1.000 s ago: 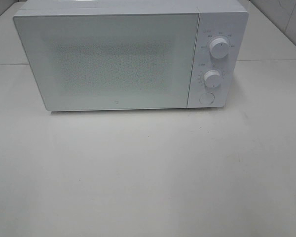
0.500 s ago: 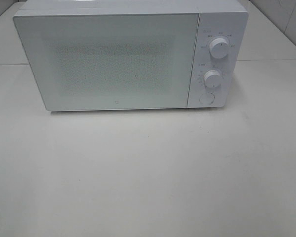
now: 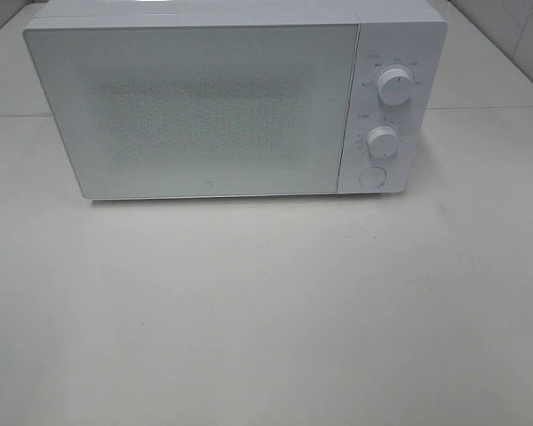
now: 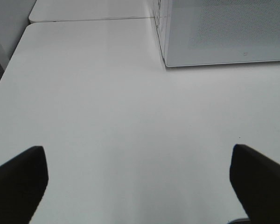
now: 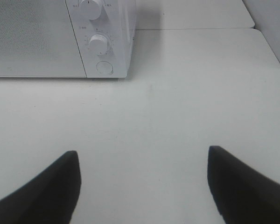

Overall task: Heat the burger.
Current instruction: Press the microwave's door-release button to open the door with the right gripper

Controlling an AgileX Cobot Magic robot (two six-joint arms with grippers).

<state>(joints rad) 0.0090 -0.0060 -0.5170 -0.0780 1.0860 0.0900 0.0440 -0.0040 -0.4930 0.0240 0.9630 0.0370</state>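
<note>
Left fingers (image 4: 18, 182): I see them spread wide above the table (image 4: 107, 116).
Right fingers (image 5: 42, 186): apart too, microwave (image 5: 37, 37) ahead (door shut).

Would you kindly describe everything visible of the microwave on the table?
The microwave is a white, boxy unit standing upright on the white table, front toward the high camera. Its wide door, pale with a dotted mesh window, is shut; nothing inside can be made out. The panel at its right carries an upper knob, a lower knob and a round button beneath, with markings too small to read. Only the table touches it.
</note>
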